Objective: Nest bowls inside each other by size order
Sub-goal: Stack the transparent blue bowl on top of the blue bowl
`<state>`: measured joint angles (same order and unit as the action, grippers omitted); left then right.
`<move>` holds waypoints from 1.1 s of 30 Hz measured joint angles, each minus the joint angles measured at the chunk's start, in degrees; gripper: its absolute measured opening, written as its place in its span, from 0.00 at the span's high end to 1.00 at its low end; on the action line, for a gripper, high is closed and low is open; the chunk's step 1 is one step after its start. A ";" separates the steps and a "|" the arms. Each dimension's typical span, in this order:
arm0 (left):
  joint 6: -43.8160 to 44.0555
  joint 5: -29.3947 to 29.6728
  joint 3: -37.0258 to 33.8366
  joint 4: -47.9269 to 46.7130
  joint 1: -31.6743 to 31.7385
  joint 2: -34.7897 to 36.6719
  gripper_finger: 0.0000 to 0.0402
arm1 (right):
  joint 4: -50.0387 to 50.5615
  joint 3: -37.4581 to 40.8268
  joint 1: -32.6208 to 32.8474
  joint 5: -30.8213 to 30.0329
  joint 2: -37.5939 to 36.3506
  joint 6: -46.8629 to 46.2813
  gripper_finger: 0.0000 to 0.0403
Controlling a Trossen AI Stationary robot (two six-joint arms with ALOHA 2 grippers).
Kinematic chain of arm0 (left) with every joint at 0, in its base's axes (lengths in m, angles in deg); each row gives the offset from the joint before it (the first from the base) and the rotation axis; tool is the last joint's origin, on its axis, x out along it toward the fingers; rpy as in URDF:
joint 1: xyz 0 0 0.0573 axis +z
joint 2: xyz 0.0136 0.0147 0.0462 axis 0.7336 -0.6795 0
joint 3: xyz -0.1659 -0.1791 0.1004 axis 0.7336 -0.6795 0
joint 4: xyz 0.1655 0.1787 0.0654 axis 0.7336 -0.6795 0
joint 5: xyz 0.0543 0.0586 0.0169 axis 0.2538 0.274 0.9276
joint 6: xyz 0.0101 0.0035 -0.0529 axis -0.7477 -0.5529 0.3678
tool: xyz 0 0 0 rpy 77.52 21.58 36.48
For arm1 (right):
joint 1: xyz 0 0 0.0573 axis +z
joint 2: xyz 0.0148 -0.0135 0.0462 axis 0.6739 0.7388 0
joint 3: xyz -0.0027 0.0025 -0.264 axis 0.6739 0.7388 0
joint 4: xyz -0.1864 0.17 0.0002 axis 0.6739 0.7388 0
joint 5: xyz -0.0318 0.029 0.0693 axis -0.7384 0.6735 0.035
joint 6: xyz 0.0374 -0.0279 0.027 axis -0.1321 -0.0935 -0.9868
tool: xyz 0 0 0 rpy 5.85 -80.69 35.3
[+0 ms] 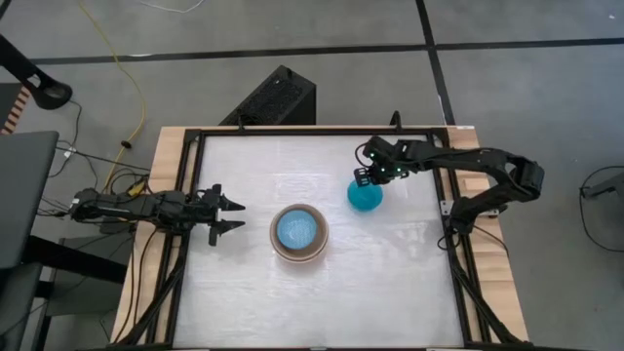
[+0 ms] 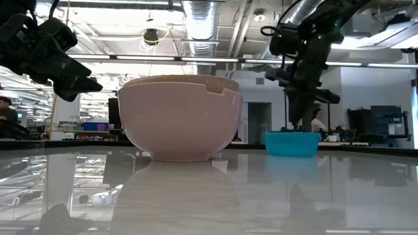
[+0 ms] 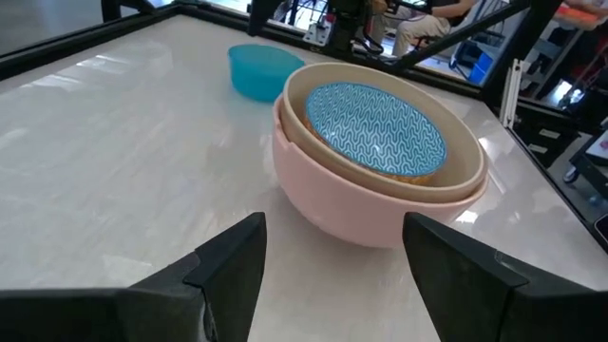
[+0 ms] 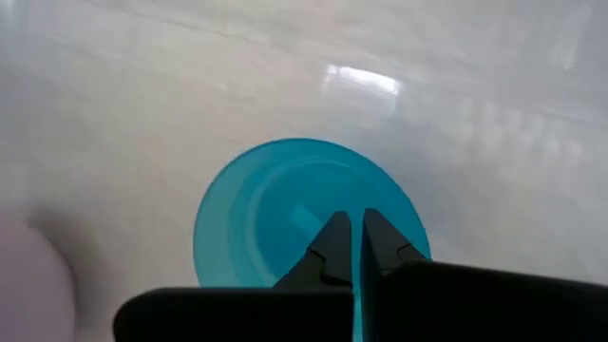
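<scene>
A salmon-pink bowl (image 1: 297, 232) stands on its base at the table's middle. A grey-beige bowl (image 3: 465, 157) sits inside it, and a light blue patterned bowl (image 3: 378, 128) inside that. The small teal-blue bowl (image 1: 366, 197) stands on the table to their far right; it also shows in the low view (image 2: 291, 143). My right gripper (image 4: 356, 223) points down over the teal bowl's inside, its fingers shut to a hairline gap. My left gripper (image 1: 237, 215) is open and empty, level, left of the nested bowls (image 3: 332, 237). No cream-white bowl shows. My right gripper points down from above into the teal bowl's open top (image 4: 285, 209), its fingertips (image 2: 297, 127) about level with the rim. Nothing shows between the fingers. I cannot tell whether they touch the bowl's inside. The bowl stands upright on the table.
The white tabletop is framed by black rails (image 1: 195, 136) on a wooden board. A black box (image 1: 273, 97) stands beyond the far edge. Bare tabletop lies near the front edge (image 1: 312, 302).
</scene>
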<state>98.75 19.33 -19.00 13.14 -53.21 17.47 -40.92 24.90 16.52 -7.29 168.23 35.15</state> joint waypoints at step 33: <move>-1.37 0.47 0.11 -0.76 0.00 0.01 0.41 | 14.60 -0.57 -5.77 -3.73 3.66 -25.08 0.41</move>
<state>97.38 19.80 -18.89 12.37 -53.21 17.48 -26.31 24.34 10.75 -11.02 171.89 10.07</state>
